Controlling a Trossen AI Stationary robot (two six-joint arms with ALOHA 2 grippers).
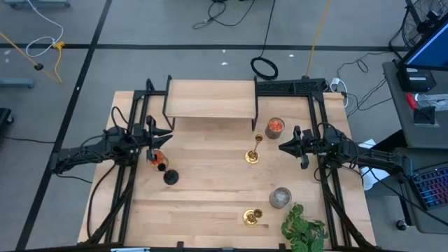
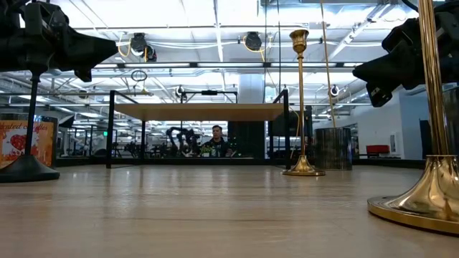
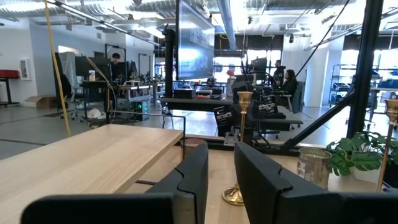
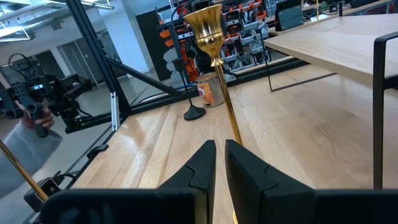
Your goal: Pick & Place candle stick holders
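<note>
A tall gold candlestick (image 1: 253, 150) stands on its round base at mid-table; it also shows in the right wrist view (image 4: 214, 50). A second gold one (image 1: 252, 217) stands near the front edge. The shorter black candlestick (image 1: 170, 176) stands at the left. My left gripper (image 1: 170, 133) hovers above an orange jar (image 1: 155, 158), its fingers (image 3: 193, 180) a little apart and empty. My right gripper (image 1: 282, 147) is level, just right of the mid-table gold candlestick and pointing at it. It touches nothing, with only a narrow slit between its fingers (image 4: 205, 165).
A wooden shelf on black legs (image 1: 210, 98) stands at the far middle. A red jar (image 1: 276, 126) is beside it, and a grey jar (image 1: 280, 197) and a green plant (image 1: 304, 227) are at the front right. A person's sleeve and hand (image 4: 34, 127) show beyond the table.
</note>
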